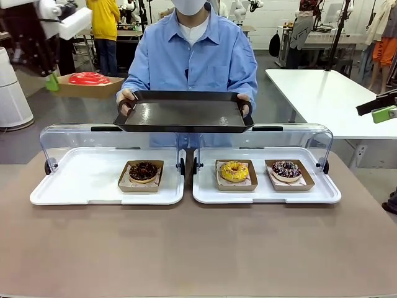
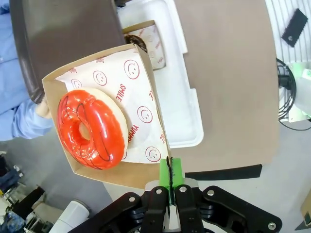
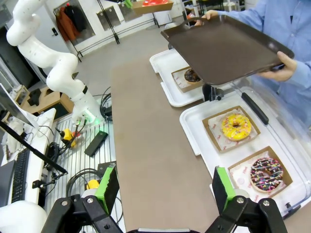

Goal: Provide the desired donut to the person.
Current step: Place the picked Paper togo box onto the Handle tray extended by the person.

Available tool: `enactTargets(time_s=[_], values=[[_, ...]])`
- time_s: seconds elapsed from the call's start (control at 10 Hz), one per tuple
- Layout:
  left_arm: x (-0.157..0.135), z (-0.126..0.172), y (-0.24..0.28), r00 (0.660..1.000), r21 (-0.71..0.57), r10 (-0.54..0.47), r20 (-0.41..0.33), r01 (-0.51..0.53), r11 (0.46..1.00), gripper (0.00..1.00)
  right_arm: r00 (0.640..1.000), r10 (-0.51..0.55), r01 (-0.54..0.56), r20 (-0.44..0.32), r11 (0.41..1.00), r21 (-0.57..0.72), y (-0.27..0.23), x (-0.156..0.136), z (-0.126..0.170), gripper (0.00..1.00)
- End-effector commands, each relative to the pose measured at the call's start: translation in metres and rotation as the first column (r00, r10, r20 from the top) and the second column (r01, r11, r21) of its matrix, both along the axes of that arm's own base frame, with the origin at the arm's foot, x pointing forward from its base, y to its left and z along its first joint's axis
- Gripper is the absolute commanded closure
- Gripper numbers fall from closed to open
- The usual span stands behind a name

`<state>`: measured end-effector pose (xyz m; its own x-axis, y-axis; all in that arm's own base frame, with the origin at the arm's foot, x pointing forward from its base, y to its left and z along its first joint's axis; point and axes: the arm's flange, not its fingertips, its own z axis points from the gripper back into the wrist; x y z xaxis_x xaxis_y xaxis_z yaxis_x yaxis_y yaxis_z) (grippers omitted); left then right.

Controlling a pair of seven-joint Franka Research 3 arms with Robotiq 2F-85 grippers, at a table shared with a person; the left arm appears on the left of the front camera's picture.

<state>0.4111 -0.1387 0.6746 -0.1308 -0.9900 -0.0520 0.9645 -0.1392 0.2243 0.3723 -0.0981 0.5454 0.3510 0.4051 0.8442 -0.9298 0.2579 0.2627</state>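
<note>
A red-glazed donut (image 2: 92, 128) lies on printed paper in a brown cardboard tray (image 2: 146, 92). My left gripper (image 2: 170, 171) is shut on that tray's edge and holds it up in the air at the far left (image 1: 89, 79), beside the person (image 1: 192, 56). The person, in a light blue shirt, holds a dark serving tray (image 1: 183, 113) in both hands above the table's far side. My right gripper (image 3: 165, 189) stands open with nothing between its fingers, off the table's right side (image 1: 384, 113).
Two white display trays (image 1: 80, 186) (image 1: 322, 192) with raised clear lids sit mid-table. The left one has a chocolate donut (image 1: 143, 171); the right one has a yellow donut (image 1: 234, 171) and a sprinkled chocolate donut (image 1: 286, 169). The near half of the table is bare.
</note>
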Motion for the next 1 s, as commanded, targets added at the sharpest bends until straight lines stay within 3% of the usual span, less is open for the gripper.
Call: enactTargets(time_s=[0.0, 0.3, 0.9], values=[[0.046, 0.0, -0.027, 0.999, 0.006, 0.046, -0.019, -0.046, 0.999, 0.99, 1.0, 0.005, -0.005, 0.006, 1.0, 0.011, 0.0, 0.0, 0.0, 0.0], [0.097, -0.01, -0.079, 1.0, 0.009, 0.019, -0.017, -0.018, 1.0, 0.99, 1.0, 0.005, -0.005, 0.006, 1.0, 0.011, 0.0, 0.0, 0.0, 0.0], [0.15, -0.067, -0.15, 1.0, 0.028, 0.021, 0.009, -0.021, 0.999, 0.99, 1.0, 0.005, -0.005, 0.006, 1.0, 0.011, 0.0, 0.0, 0.0, 0.0]])
